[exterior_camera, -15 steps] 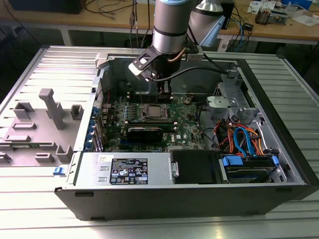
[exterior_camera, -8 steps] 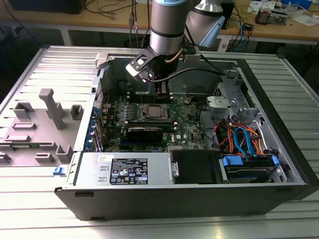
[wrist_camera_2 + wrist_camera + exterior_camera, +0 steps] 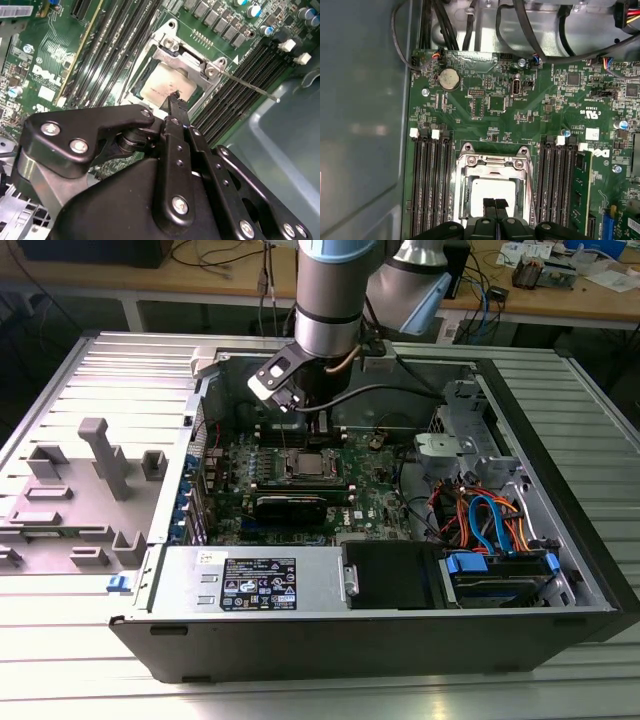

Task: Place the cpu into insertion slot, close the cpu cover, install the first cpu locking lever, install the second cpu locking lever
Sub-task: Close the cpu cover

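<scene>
Risk starts at the hand [image 3: 495,205]. Its two black fingers are pressed together with nothing between them. The tip sits just above the silver top of the cpu [image 3: 481,192], or perhaps touches it; I cannot tell which. The cpu lies flat in the insertion slot [image 3: 459,186], and the cpu cover [image 3: 492,162] appears folded down around it, its window framing the chip. If the tip bears down off-centre, I judge it could tilt the chip on the contacts beneath or scrape its lid.

In the second wrist view a thin locking lever [image 3: 250,87] juts out from a corner of the socket, above the memory slots [image 3: 230,102]. As far as I can see, it is unlatched. A closed tip pushing so slim a rod could slide off it and strike the slot latches or the small parts on the motherboard [image 3: 490,105]. With no lever seated, the cover could also lift again.

Farther out, a green memory module [image 3: 581,185] stands near the socket and could be hit by a sideways slip.

In the exterior view a cable [image 3: 385,390] trails from the wrist inside the computer case [image 3: 560,490], which lies open on the ribbed bench [image 3: 120,360]. That cable might snag on the case wall.
</scene>
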{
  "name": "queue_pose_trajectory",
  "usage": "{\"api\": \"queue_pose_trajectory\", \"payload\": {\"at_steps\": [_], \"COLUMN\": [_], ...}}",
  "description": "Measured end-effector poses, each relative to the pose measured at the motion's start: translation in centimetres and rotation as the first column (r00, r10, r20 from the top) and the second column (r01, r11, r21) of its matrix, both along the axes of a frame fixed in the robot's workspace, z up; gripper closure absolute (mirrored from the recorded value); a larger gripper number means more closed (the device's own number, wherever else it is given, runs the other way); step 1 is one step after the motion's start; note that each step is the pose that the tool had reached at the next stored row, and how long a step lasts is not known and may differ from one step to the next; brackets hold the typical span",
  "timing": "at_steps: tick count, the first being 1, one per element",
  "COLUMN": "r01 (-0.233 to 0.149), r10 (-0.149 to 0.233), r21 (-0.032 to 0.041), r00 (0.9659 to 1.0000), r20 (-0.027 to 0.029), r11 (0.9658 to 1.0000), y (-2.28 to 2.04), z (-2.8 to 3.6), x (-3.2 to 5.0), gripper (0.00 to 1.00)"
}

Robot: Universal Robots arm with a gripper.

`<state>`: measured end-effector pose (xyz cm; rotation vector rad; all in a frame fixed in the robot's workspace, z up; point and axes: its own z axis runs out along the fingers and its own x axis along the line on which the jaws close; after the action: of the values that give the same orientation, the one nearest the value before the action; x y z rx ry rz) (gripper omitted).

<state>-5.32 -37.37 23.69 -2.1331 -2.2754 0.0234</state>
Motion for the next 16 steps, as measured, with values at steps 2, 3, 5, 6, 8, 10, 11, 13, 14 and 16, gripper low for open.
{"api": "queue_pose_trajectory", "payload": {"at_steps": [2, 3, 5, 6, 8, 10, 11, 13, 14, 16], "r01": [0.000, 0.000, -0.001, -0.001, -0.004, -0.005, -0.005, -0.006, -0.006, -0.006], "r10": [0.000, 0.000, 0.001, 0.001, 0.004, 0.005, 0.005, 0.006, 0.006, 0.006], "r21": [0.0001, 0.0001, 0.0000, 0.0000, 0.0000, 0.0000, 0.0001, 0.0001, 0.0005, 0.0007], "r00": [1.0000, 1.0000, 1.0000, 1.0000, 1.0000, 1.0000, 1.0000, 1.0000, 1.0000, 1.0000], "r20": [-0.0003, -0.0003, -0.0003, -0.0002, -0.0003, -0.0003, -0.0002, -0.0002, -0.0002, -0.0001], "r11": [1.0000, 1.0000, 1.0000, 1.0000, 1.0000, 1.0000, 1.0000, 1.0000, 1.0000, 1.0000], "y": [0.00, 0.00, 0.00, 0.00, 0.00, 0.00, 0.00, 0.00, 0.00, 0.01], "z": [-0.43, -0.58, -0.94, -1.22, -1.86, -2.22, -2.45, -2.77, -2.88, -2.98], "x": [-0.66, -0.95, -1.49, -1.76, -2.36, -2.61, -2.64, -2.64, -2.65, -2.66], "gripper": [0.89, 0.89, 0.89, 0.89, 0.89, 0.89, 0.89, 0.89, 0.89, 0.89]}}
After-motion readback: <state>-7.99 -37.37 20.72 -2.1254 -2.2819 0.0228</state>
